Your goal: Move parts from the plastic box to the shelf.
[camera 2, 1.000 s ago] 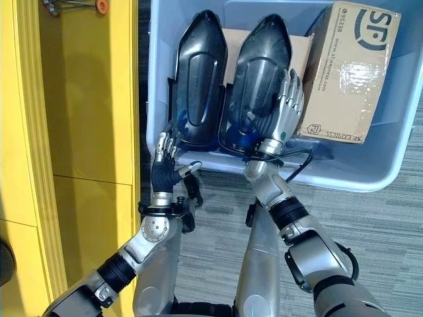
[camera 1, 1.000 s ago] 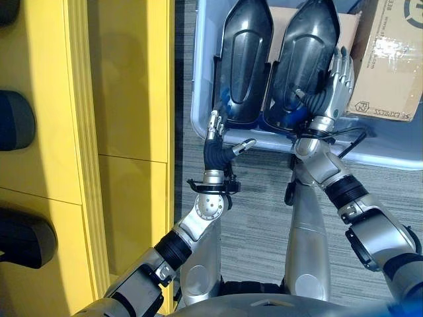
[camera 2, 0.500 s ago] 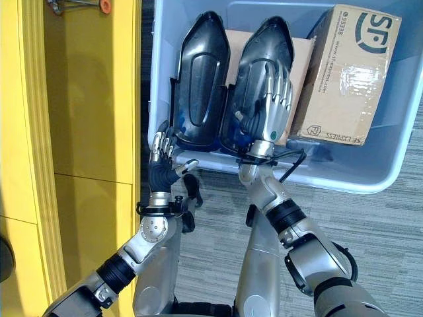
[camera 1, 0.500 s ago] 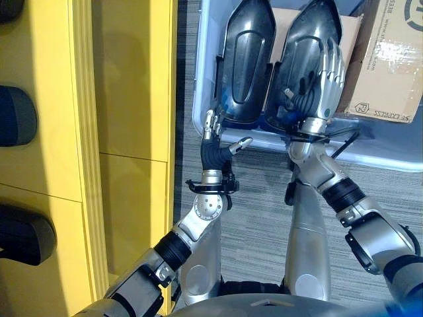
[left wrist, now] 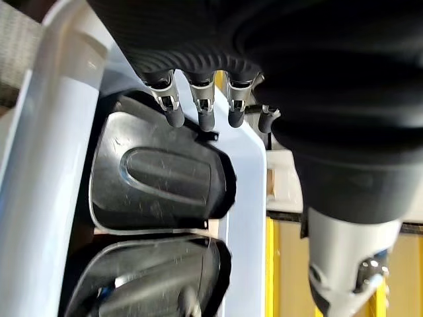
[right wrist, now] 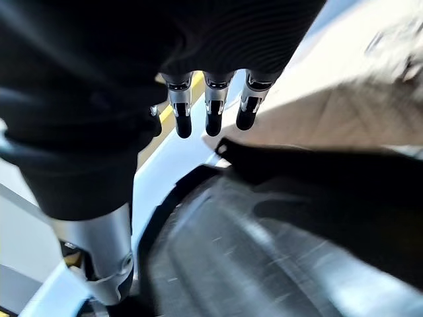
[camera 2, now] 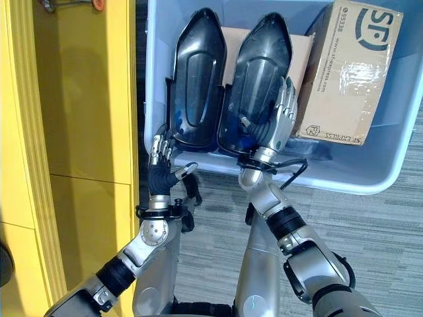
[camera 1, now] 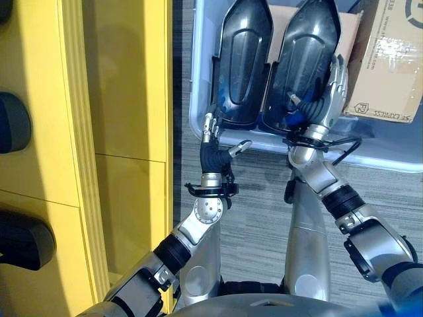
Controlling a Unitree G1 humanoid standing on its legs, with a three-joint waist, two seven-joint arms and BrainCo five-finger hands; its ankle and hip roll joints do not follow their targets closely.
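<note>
Both glossy black moulded plastic shell parts stand side by side in the pale blue translucent plastic box [camera 2: 390,165]: the left part [camera 2: 193,86] and the right part [camera 2: 258,79].

Your right hand [camera 2: 281,122] lies against the right part's outer flank, fingers straight and clamping nothing. Your left hand [camera 1: 213,142] hovers relaxed at the box's near rim, just beside the left part's lower end.

Risks:
- The shell surface is smooth and curved. A one-sided contact may slip or tip the part onto its neighbour.
- The brown taped cardboard carton [camera 2: 347,69] sits just beside the right hand. Finger room there appears tight, though contact cannot be confirmed.

Clearance: lift upward past the rim before swinging left. The yellow shelf upright [camera 1: 158,79] stands near the box's left wall.
</note>
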